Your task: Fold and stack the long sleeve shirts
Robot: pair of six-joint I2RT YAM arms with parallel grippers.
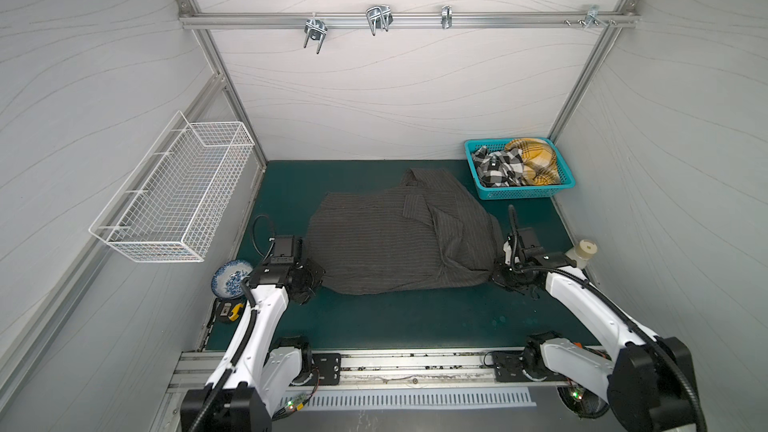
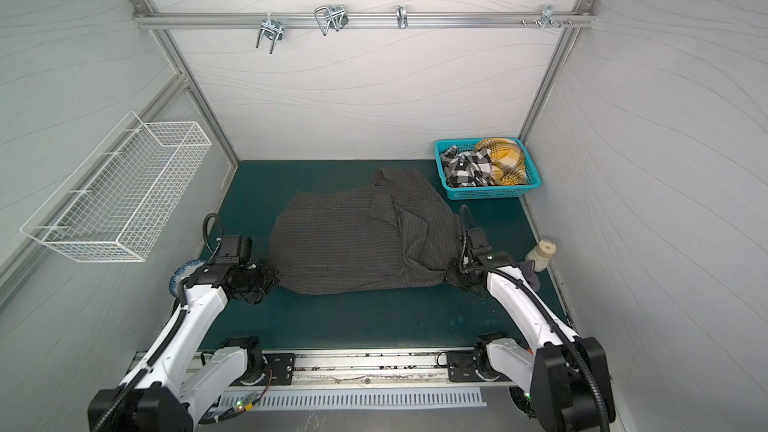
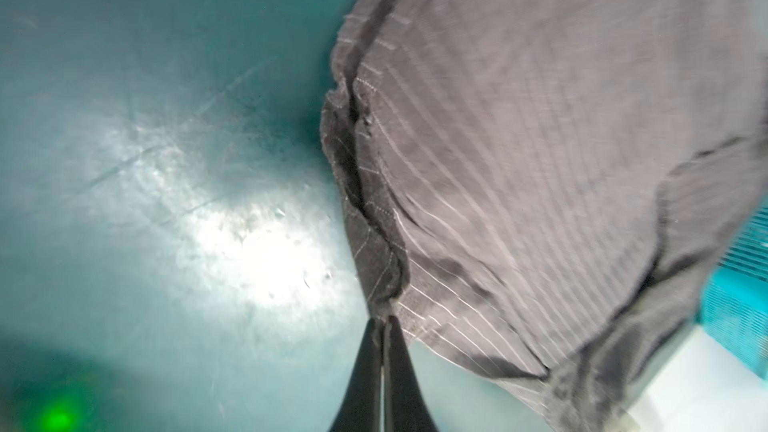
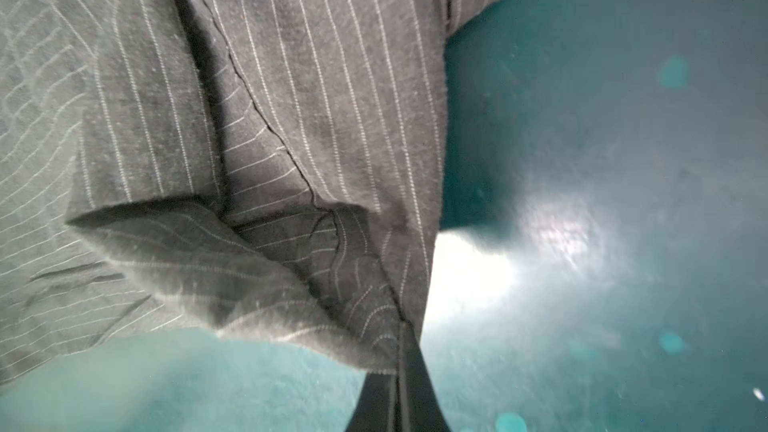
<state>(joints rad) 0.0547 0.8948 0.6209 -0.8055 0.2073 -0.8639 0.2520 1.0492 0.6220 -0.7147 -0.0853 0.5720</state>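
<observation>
I can't read any writing, number or brand in here. There's a tiny white mark point(image 1: 266, 270) on the black wrist of the left arm point(image 1: 268, 305) and another on the right arm point(image 1: 582, 301), both too small to make out. The face of the tape measure point(image 1: 231, 310) is a blur.

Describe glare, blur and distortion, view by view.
Left wrist view: white glare on the green mat, pinstriped shirt blurred. Right wrist view: similar glare beside the shirt, near fold soft. Both top views: sharp, evenly lit, wide-angle stretch toward the edges.
</observation>
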